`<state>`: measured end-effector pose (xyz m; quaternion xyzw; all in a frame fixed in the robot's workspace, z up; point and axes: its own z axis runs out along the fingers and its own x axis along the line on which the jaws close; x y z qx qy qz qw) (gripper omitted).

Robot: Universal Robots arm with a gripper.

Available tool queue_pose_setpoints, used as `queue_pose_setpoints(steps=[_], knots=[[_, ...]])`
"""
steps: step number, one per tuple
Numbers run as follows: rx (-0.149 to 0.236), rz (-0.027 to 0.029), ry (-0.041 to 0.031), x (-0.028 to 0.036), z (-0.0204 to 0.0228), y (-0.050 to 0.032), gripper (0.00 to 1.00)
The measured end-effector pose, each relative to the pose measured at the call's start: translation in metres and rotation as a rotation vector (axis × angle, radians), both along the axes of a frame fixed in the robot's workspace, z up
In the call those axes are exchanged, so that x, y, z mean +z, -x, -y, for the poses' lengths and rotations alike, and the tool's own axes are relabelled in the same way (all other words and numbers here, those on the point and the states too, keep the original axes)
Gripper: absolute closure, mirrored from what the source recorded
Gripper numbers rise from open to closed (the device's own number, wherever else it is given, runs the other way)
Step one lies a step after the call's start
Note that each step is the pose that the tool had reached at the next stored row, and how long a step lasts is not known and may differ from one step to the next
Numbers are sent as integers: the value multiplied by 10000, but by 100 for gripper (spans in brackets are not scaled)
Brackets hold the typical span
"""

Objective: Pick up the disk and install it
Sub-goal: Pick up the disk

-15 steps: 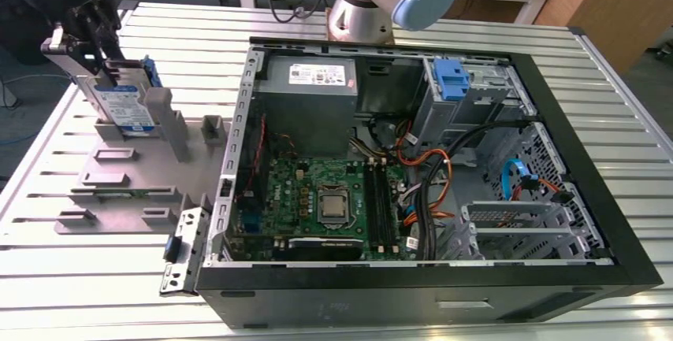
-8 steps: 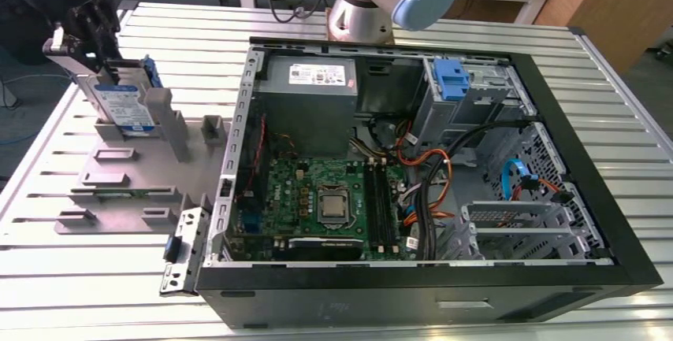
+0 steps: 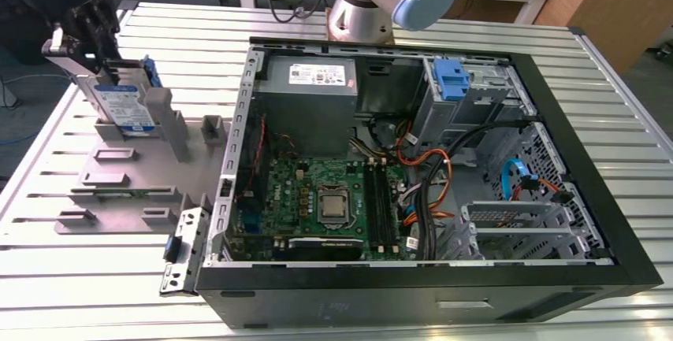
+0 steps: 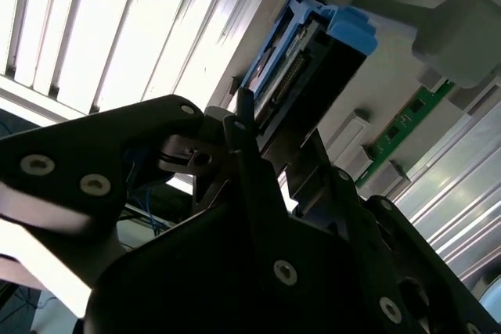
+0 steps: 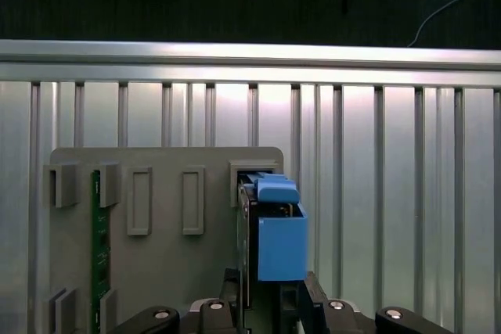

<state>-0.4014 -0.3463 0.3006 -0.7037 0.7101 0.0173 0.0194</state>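
Observation:
The disk (image 3: 121, 105), silver with a white-and-blue label and a blue carrier, stands on edge and leans slightly in a slot of the grey holder (image 3: 126, 176), at the exterior view's left. My gripper (image 3: 90, 38) is at the disk's upper end, its black fingers closed on both faces. In the first wrist view the disk (image 5: 278, 232) sits between the two fingers of the gripper (image 5: 270, 291), over the grey holder (image 5: 164, 256). The second wrist view shows the disk's (image 4: 313, 60) connector edge running away from the gripper (image 4: 258, 131).
The open computer case (image 3: 568, 120) lies at the exterior view's right, with a grey power-supply box (image 3: 310, 73), a blue clip on a metal cage (image 3: 450, 81) and loose cables. A green memory stick (image 3: 121, 193) lies in the holder. The arm's base (image 3: 368, 2) stands behind the case.

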Motion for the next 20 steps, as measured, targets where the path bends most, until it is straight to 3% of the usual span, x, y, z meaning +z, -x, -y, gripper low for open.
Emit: queue_pose_setpoints(steps=[13, 20], knots=[[0, 0, 0, 0, 3, 0, 58], [-207, -1, -1, -2, 3, -15, 58]])
